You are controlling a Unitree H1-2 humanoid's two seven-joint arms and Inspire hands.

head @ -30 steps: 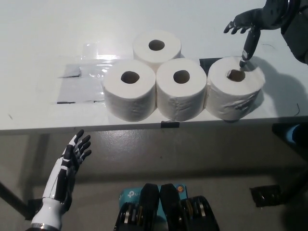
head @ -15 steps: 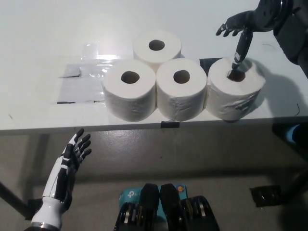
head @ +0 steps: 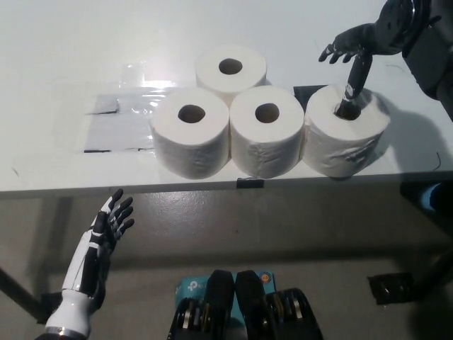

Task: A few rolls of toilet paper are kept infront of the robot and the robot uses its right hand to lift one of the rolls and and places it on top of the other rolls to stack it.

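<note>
On the white table (head: 71, 57), my black right hand (head: 357, 49) has pushed one finger deeper into the hole of the rightmost roll (head: 345, 138) directly below it, other fingers spread, nothing gripped yet, so lifting comes next; white left hand (head: 106, 230) rests open, low.

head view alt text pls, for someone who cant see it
The robot's black right hand pokes one of its fingers into the core of the rightmost white toilet paper roll of four on a white table. Its white left hand rests open below the table edge.
</note>
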